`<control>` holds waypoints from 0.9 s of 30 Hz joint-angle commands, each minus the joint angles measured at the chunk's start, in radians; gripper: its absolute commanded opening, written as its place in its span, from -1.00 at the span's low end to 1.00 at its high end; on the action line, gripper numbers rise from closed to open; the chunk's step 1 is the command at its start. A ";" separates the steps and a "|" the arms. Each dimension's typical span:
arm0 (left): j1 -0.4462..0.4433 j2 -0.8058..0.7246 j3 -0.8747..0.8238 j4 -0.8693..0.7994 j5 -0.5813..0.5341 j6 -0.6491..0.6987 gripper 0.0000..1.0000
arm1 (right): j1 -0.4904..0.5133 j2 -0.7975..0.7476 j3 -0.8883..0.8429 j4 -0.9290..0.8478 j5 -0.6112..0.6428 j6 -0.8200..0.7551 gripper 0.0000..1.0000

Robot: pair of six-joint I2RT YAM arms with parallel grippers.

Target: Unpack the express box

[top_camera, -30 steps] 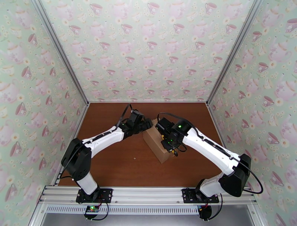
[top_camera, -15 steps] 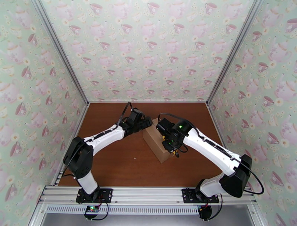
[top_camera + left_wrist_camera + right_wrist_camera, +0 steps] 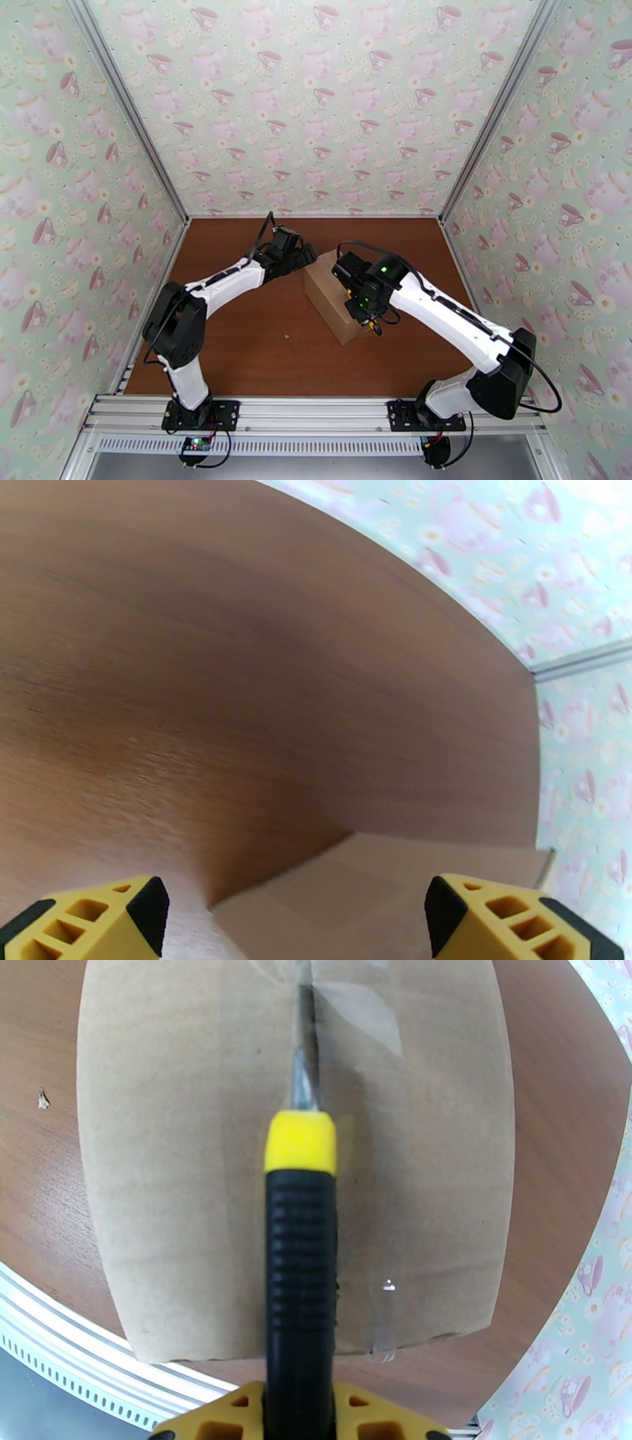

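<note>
Tape-cutting stage of unpacking. The plain brown rectangular cardboard express box (image 3: 335,303) lay slantwise at the middle of the dark brown wooden worktop (image 3: 237,347), between the two arms and with its top flaps not yet lifted. The right jaws were clenched on a utility knife with a black ribbed handle and yellow collar (image 3: 299,1276), its narrow metal blade (image 3: 302,1086) set into the centre seam (image 3: 307,1015) under the strip of clear tape (image 3: 365,1015). The left jaws stood released and wide, grasping nothing, just beside the far left end of the box; whether they touched it could not be told. The next move probably called for drawing the blade shallowly along the seam, perhaps with the left arm steadying the carton, before the flaps could be parted. The overhead view gave the position of the box and both arms but hid the blade beneath the right wrist. The right wrist view alone resolved the blade, seam and tape. The left wrist view showed two yellow fingertips (image 3: 95,918) apart above one box corner (image 3: 347,894).
</note>
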 commanded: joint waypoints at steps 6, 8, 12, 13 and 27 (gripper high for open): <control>-0.010 -0.152 -0.048 -0.051 -0.007 0.006 0.86 | -0.005 0.003 0.022 -0.063 0.009 0.024 -1.00; -0.021 -0.204 -0.080 -0.067 -0.002 -0.005 0.86 | -0.005 0.004 0.020 -0.059 0.008 0.023 -1.00; -0.063 -0.304 -0.140 -0.121 -0.023 -0.025 0.86 | -0.005 0.004 0.019 -0.055 0.007 0.022 -1.00; -0.084 -0.332 -0.162 -0.131 -0.029 -0.029 0.85 | -0.004 0.005 0.019 -0.055 0.006 0.022 -1.00; -0.527 -0.438 -0.446 -0.030 -0.025 -0.553 0.82 | -0.006 0.009 0.014 -0.041 0.010 0.018 -1.00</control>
